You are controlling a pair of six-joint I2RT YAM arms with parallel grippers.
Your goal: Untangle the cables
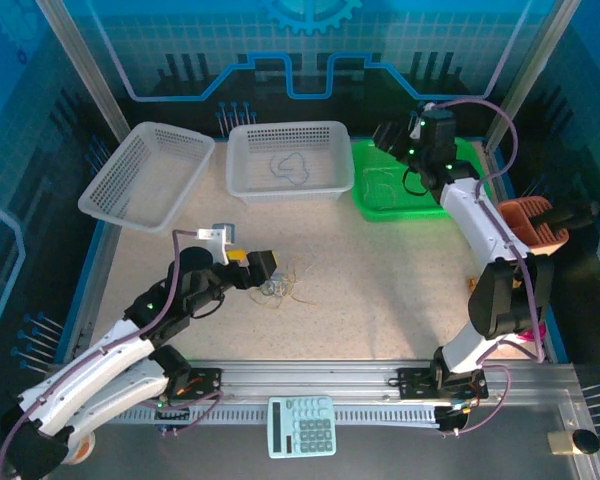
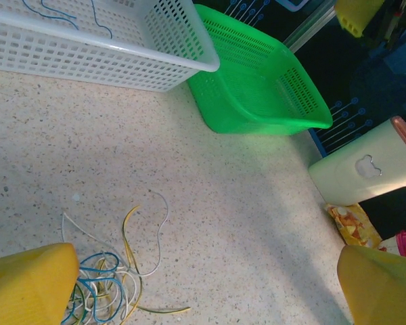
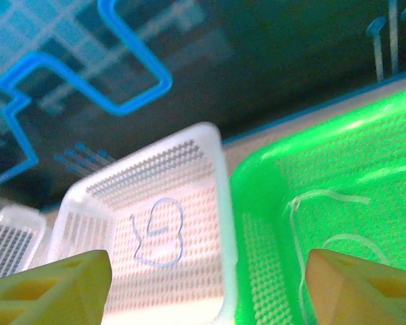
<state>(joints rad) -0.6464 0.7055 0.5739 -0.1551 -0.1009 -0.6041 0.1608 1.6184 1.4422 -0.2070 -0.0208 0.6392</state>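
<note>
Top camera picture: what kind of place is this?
Probably a robot lab work cell: a left arm and right arm on a metal rail, blue panels around the table, plus plastic baskets and tangled cables.

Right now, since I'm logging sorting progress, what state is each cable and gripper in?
tangled cables, knotted in a heap on the table
blue cable, loose, alone in the middle white basket
pale cable, loose in the green basket
left gripper, open, beside the heap
right gripper, open, holding nothing, above the green basket
</note>
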